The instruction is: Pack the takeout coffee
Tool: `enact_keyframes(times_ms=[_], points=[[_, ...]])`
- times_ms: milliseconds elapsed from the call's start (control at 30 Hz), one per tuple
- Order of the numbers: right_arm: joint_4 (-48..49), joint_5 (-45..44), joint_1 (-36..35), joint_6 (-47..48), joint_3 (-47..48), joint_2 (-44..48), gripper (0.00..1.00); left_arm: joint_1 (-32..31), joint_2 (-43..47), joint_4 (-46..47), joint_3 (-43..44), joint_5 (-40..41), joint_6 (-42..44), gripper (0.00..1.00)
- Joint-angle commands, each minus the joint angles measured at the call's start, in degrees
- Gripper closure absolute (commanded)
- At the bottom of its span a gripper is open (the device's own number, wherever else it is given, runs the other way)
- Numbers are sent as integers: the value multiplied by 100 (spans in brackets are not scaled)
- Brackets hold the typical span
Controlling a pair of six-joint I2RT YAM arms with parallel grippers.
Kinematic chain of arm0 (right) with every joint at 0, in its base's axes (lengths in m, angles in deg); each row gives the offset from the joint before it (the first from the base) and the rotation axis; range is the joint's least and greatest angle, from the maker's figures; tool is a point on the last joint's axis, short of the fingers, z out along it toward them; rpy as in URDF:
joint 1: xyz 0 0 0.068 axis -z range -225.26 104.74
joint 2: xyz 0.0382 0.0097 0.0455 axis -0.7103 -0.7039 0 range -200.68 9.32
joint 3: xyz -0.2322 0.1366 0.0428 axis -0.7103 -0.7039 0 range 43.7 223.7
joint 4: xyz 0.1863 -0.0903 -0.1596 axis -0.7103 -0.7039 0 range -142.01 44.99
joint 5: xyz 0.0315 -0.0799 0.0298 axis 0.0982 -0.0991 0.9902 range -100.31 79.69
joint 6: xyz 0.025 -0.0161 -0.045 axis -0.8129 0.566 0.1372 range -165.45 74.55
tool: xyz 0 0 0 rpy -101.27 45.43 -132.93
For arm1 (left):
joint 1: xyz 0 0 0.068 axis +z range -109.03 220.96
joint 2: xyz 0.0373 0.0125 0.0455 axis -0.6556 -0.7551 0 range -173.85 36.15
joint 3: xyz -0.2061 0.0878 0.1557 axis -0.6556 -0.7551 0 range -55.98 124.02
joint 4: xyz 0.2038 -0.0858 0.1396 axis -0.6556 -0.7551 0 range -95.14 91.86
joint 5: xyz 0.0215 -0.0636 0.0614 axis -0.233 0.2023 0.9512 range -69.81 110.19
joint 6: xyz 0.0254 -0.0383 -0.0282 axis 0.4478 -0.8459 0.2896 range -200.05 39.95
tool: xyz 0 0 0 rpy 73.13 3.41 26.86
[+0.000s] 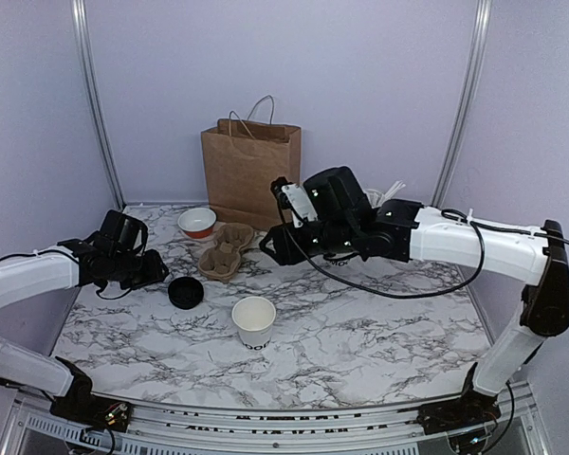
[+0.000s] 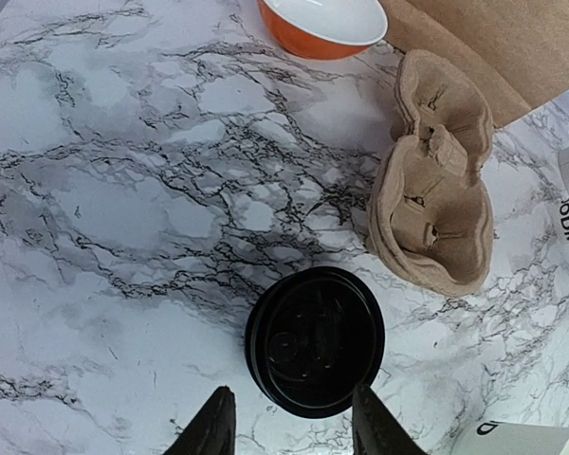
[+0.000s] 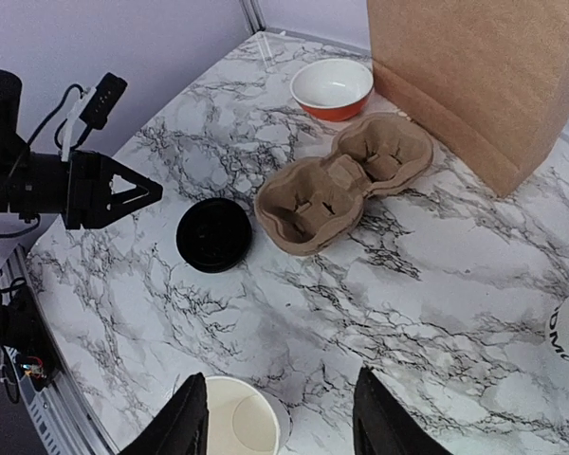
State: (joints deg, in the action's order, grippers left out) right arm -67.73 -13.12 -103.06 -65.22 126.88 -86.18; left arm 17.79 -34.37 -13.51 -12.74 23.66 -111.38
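Marble table | brown paper bag upright at the back | right gripper aloft mid-table, fingers apart, holding nothing | left gripper low at left, fingers partly spread, empty | pulp carrier before the bag | white cup upright, uncovered, front centre | black lid flat, just ahead of the left gripper, apart from the cup.

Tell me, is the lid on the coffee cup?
Off. The black lid lies on the table, apart from the open-topped cup.
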Motion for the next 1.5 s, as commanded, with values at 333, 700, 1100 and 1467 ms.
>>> enact_keyframes(times_ms=[333, 700, 1100, 1467], points=[[1865, 509, 858, -421, -1100, 823, 47, -162, -1187, -180, 313, 213, 143, 62], [1961, 549, 871, -443, -1380, 897, 47, -353, -1742, -191, 657, 577, 150, 65], [1973, 553, 869, -484, -1444, 921, 47, -408, -1930, -192, 675, 709, 173, 67], [1961, 536, 875, -519, -1458, 935, 47, -416, -2076, -156, 798, 722, 211, 70]])
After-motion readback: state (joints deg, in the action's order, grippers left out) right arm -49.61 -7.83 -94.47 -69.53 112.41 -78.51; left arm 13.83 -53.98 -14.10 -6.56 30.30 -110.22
